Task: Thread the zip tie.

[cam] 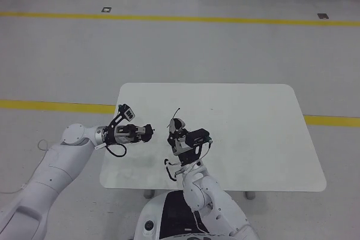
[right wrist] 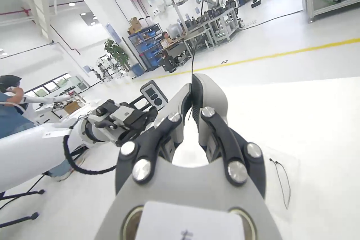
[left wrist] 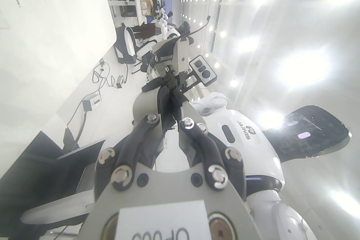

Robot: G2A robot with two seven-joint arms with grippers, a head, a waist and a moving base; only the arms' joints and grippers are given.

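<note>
1 zip tie (right wrist: 193,67) betw. R fingers (right wrist: 209,92), tight on it, end out past tips; L fingers (left wrist: 144,106) together, nearby

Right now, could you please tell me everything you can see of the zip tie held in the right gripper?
The zip tie is a thin black strip, plastic by its look. The right gripper pinches it between shut fingertips above the table. It slants upward, its long free part rising past the fingertips, and a short bit shows below them. A small thickening at its upper tip may be the head. Nothing else seems to touch it.
</note>
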